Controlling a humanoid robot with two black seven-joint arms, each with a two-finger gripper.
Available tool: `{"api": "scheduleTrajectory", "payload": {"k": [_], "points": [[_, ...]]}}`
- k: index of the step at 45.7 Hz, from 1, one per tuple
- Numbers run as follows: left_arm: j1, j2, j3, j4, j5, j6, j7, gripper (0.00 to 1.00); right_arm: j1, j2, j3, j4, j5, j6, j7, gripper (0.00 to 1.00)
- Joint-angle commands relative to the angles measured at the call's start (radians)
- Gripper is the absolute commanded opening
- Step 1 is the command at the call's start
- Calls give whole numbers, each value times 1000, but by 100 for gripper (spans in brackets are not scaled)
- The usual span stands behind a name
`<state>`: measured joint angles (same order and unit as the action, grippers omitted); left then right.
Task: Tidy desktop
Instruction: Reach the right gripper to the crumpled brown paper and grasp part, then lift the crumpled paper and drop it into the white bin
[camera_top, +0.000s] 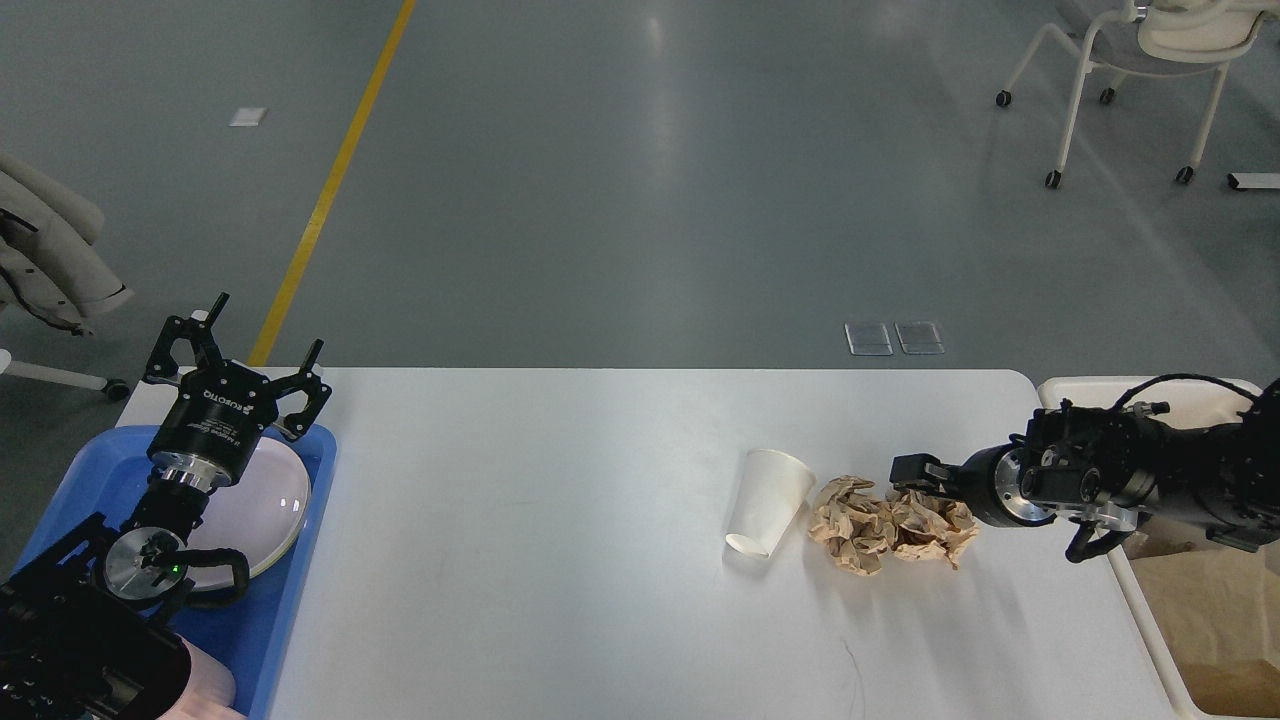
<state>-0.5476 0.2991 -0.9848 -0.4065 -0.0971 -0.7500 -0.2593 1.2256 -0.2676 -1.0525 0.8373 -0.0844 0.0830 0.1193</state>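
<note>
- I have the right gripper (908, 474) low over the desktop (560, 560), at the right-hand paper ball (925, 522) near the right edge. It looks to be touching the top of that ball; I cannot tell whether the jaws are apart or together, since they show dark and end-on.
- To do this grab well, I judge I should straddle only that ball, close gently so it crushes rather than skids, and lift straight up before swinging to the bin (1190, 600) just off the right edge.
- The second paper ball (850, 525) touches the first and lies just beside the paper cup (768, 500), so a sideways nudge could roll the cup.
- The left gripper (235, 350) hovers over the tray (280, 620) at the left edge, jaws apart and empty.
- Count: two paper balls, one cup lying tipped over, one plate (265, 500) in the tray, one bin.
</note>
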Motion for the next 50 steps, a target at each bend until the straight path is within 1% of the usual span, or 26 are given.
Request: {"api": "scheduleTrajectory", "payload": {"k": [1,11,12,14,17,18,19,22,23,25,26,27,34,40,45,50], "points": [[0,0,0,0,0,0,0,100,-38,7,20,-23,0,-16,-1,100],[0,0,0,0,-1,0,0,100,-81,8,28,-37,2,-71,10,100],[0,0,0,0,0,0,0,100,-86,8,31,-37,2,-75,10,100],[0,0,0,0,-1,0,0,100,-90,8,31,-37,2,-89,11,95],[0,0,0,0,0,1,0,100,-95,8,31,-37,3,-101,19,81],[0,0,0,0,-1,0,0,100,-97,8,31,-37,3,-106,22,74],[0,0,0,0,-1,0,0,100,-98,8,31,-37,3,-109,23,65],[0,0,0,0,-1,0,0,100,-98,8,29,-37,3,-120,28,28],[0,0,0,0,0,0,0,100,-97,8,29,-37,2,-121,28,19],[0,0,0,0,-1,0,0,100,-94,8,29,-30,2,-123,28,14],[0,0,0,0,-1,0,0,100,-94,7,29,-30,2,-123,28,5],[0,0,0,0,-1,0,0,100,-94,7,29,-33,2,-123,28,0],[0,0,0,0,0,0,0,100,-60,-10,25,-10,0,-128,28,0],[0,0,0,0,0,0,0,100,21,-64,3,38,-2,-115,30,0],[0,0,0,0,0,0,0,100,155,-116,-50,132,-15,-112,28,0],[0,0,-2,0,-1,0,0,100,346,-171,-124,258,-32,-97,31,0]]}}
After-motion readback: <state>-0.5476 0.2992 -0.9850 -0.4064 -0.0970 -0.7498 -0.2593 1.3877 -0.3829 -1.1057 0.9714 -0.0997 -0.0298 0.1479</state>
